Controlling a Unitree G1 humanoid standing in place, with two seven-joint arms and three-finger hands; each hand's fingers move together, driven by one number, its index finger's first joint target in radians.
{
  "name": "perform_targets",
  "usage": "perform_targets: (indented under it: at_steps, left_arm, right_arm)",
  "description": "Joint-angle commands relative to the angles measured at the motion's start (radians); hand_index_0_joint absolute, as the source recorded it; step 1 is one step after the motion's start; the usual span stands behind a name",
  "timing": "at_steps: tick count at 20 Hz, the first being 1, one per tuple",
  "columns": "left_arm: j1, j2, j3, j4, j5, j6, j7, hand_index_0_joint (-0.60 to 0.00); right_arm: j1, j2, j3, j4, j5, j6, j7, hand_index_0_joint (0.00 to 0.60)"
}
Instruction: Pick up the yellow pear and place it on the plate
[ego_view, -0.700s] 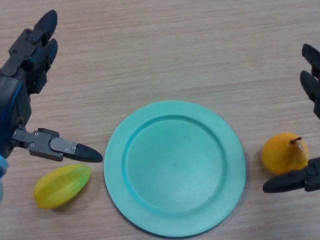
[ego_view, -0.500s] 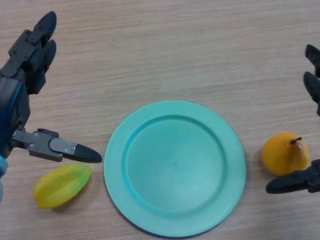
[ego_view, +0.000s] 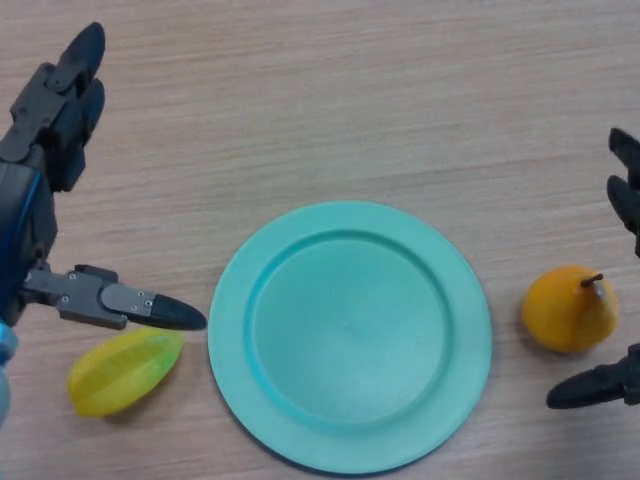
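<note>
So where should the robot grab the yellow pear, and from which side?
Probably around its round fat middle. The yellow pear lies on the table with its stem pointing up and right, so the thin stem is no good to hold. The right hand is open beside it, fingers above and thumb below, so it could come in from the right.

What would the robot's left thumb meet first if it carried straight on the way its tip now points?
The plate, if it's low enough: the left hand has its thumb aimed rightward toward the near rim, passing above the yellow-green fruit. Height above the table is unclear, so it might pass over.
</note>
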Motion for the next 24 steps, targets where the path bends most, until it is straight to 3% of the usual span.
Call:
perform_targets:
  at_steps: [1,9,13,14,17,18,19,24]
  left_arm:
    - [-0.014,0.03,0.057,-0.062,-0.035,-0.052,0.051,0.0]
    - [-0.028,0.031,0.045,-0.056,-0.046,-0.046,0.085,0.0]
    - [-0.026,0.034,0.041,-0.044,-0.021,-0.041,0.063,0.0]
    - [-0.026,0.035,0.043,-0.044,-0.022,-0.039,0.06,0.0]
    - [-0.029,0.041,0.073,-0.047,-0.06,-0.034,0.059,0.0]
    - [-0.031,0.045,0.089,-0.048,-0.084,-0.036,0.065,0.0]
    - [-0.034,0.048,0.098,-0.045,-0.104,-0.047,0.078,0.0]
    - [-0.03,0.05,0.092,-0.029,-0.098,-0.054,0.09,0.0]
  right_arm:
    - [-0.036,-0.05,-0.068,0.057,0.006,-0.23,-0.054,0.0]
    - [-0.181,-0.134,0.002,0.628,-0.097,-0.618,-0.23,0.0]
    - [-0.229,-0.141,0.045,0.799,-0.104,-0.663,-0.289,0.0]
    - [-0.229,-0.14,0.048,0.803,-0.098,-0.655,-0.286,0.05]
    - [-0.263,-0.133,0.056,0.872,-0.055,-0.66,-0.306,0.45]
    - [-0.287,-0.135,0.06,0.916,-0.051,-0.678,-0.337,0.55]
    - [-0.3,-0.142,0.061,0.936,-0.054,-0.672,-0.365,0.6]
    - [-0.306,-0.183,0.049,0.908,-0.219,-0.663,-0.453,0.6]
